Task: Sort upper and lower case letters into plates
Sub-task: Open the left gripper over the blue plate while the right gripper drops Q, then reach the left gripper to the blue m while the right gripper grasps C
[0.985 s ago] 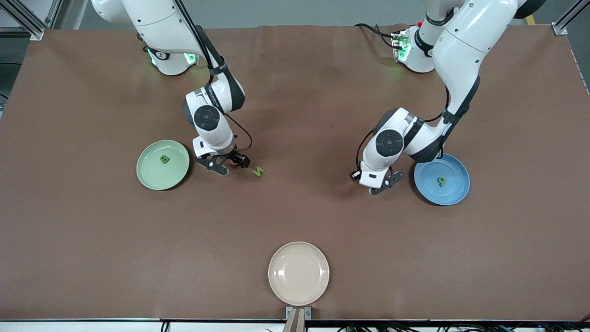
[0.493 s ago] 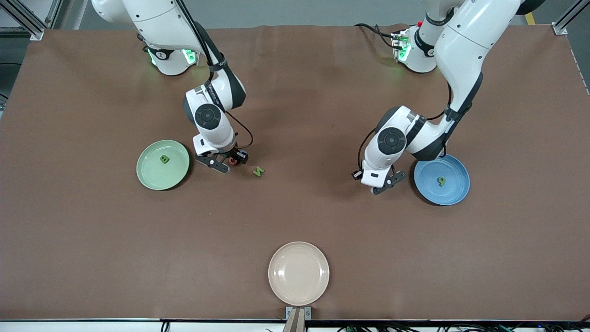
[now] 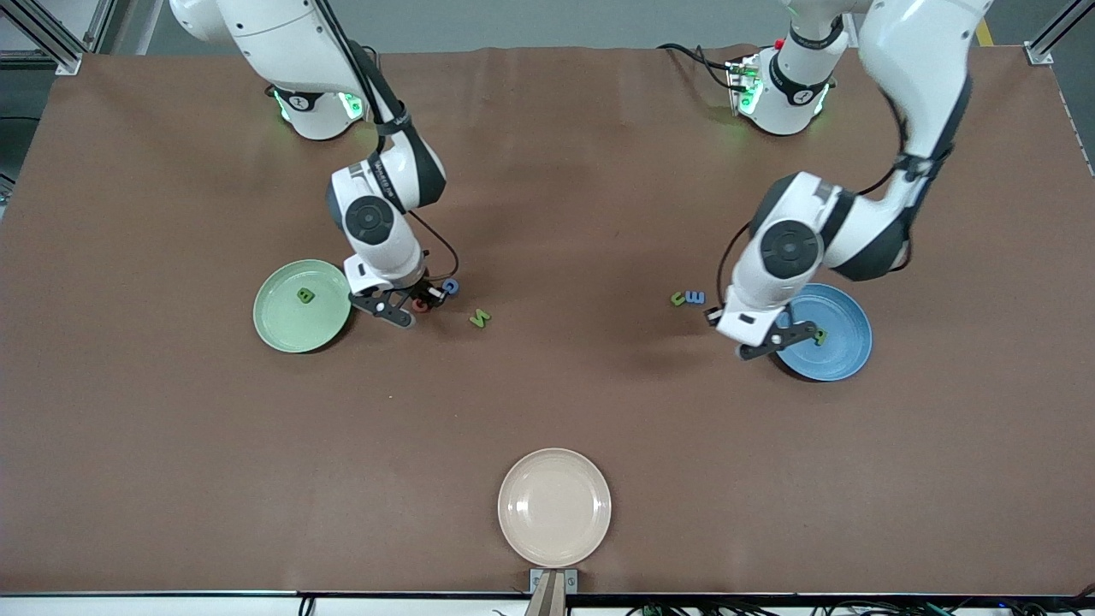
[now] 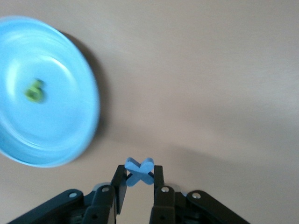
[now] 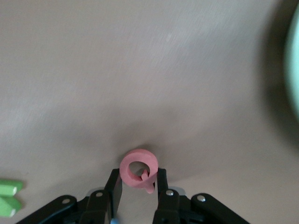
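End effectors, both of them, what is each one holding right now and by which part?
The left end effector pinches a blue X-shaped letter by its lower legs. The right end effector grips a pink ring-shaped letter across its lower edge.

A cream-beige plate [image 3: 554, 507] sits on the brown table [image 3: 171, 445] — nearest the front camera (nothing on it).

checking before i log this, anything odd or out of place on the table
Nothing stands out. Loose letters lie flat on the table, one each in the green and blue plates; left claw grips a blue letter, right claw a pink one.
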Robot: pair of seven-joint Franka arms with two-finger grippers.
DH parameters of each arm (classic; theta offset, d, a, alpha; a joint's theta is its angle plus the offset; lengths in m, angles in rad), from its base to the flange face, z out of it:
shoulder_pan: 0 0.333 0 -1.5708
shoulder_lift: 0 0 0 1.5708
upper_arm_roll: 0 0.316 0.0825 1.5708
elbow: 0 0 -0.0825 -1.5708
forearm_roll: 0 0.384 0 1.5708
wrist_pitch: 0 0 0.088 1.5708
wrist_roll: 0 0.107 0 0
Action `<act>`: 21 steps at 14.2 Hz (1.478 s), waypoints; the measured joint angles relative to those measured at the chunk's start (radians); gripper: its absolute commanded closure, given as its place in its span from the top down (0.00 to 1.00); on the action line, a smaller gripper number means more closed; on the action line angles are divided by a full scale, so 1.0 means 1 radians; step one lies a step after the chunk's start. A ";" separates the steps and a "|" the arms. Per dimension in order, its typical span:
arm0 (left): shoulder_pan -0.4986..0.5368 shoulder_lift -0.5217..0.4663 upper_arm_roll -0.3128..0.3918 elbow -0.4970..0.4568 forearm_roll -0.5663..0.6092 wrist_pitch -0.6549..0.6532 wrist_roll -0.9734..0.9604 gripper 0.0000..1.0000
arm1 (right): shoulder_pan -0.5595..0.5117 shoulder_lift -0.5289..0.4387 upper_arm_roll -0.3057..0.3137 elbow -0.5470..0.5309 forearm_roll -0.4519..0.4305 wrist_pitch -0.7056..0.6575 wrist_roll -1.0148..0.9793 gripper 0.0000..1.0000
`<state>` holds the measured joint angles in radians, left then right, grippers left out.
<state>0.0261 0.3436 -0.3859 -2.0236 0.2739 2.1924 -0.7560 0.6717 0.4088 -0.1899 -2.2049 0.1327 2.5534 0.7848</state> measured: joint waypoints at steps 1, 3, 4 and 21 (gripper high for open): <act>0.039 -0.027 -0.002 -0.030 0.000 -0.001 0.096 0.12 | -0.044 -0.020 -0.004 0.002 0.000 -0.034 -0.074 0.00; 0.125 -0.066 -0.003 -0.090 0.000 0.005 0.263 0.12 | -0.155 -0.073 -0.009 0.004 0.000 -0.106 -0.251 0.00; 0.169 -0.075 -0.004 -0.116 0.000 0.023 0.332 0.12 | -0.215 -0.100 -0.011 0.004 0.000 -0.139 -0.339 0.00; 0.331 0.051 -0.005 -0.226 0.000 0.280 0.577 0.43 | -0.345 -0.138 0.013 -0.119 0.001 -0.161 -0.552 1.00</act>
<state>0.3575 0.3946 -0.3913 -2.2493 0.2739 2.4725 -0.1788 0.3266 0.2710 -0.1768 -2.3239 0.1339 2.3919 0.2324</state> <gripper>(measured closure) 0.727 0.211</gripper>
